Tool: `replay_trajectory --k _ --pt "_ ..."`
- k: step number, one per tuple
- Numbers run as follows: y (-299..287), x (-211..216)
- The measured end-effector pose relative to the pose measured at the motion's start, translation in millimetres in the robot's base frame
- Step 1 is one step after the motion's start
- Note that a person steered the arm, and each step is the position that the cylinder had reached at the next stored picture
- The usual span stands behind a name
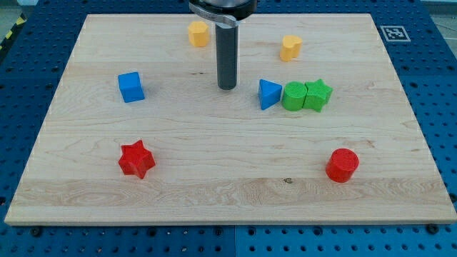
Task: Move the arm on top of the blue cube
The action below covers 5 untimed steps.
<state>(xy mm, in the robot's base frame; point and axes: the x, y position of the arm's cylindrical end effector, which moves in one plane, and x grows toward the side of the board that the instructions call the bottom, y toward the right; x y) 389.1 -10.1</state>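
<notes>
Near the desk's (214, 207) top middle, my tip (227, 87) rests, well right of the blue cube (131, 87) and just left of the blue triangle (268, 93); I carry no hand.

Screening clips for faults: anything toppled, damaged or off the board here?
Nothing stands out. All eight blocks sit on the wooden board. My tip rests between the blue cube and blue triangle, touching neither.

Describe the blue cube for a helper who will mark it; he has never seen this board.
Start at the wooden board and look to the view's left, upper half. The blue cube stands alone there, left of my tip and above the red star. The other blue block, the triangle, touches green ones.
</notes>
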Motion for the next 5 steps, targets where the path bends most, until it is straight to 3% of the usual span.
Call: replay_trajectory --k 5 --pt "-21 -1"
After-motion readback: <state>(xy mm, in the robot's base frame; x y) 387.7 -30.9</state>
